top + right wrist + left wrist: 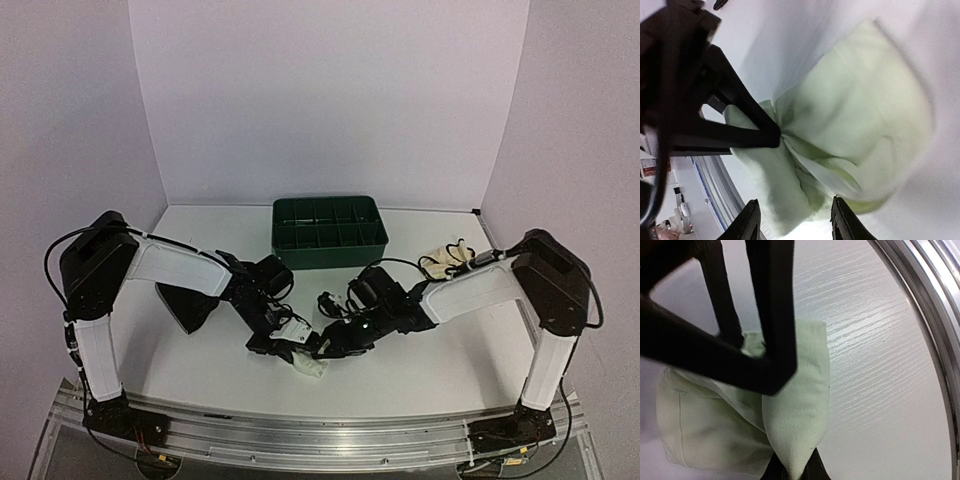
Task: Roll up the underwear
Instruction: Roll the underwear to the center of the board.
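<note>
The pale green underwear (pixel 311 368) lies bunched on the white table near the front edge. It fills the left wrist view (pixel 801 390) and the right wrist view (pixel 860 115). My left gripper (pixel 288 346) (pixel 791 473) is shut on a fold of the fabric, pinching it to a point; it also shows as a black frame in the right wrist view (pixel 740 125). My right gripper (pixel 326 343) (pixel 795 222) is open, its fingers (pixel 751 220) spread on either side of the cloth's near edge, tips just above it. Its black fingers (pixel 771 315) cross the left wrist view.
A dark green compartment bin (pixel 328 232) stands at the back centre. A dark garment (pixel 190 305) lies under the left arm. A white and black bundle (pixel 450 258) sits at the right. The metal rail (pixel 940 330) of the table's front edge runs close to the underwear.
</note>
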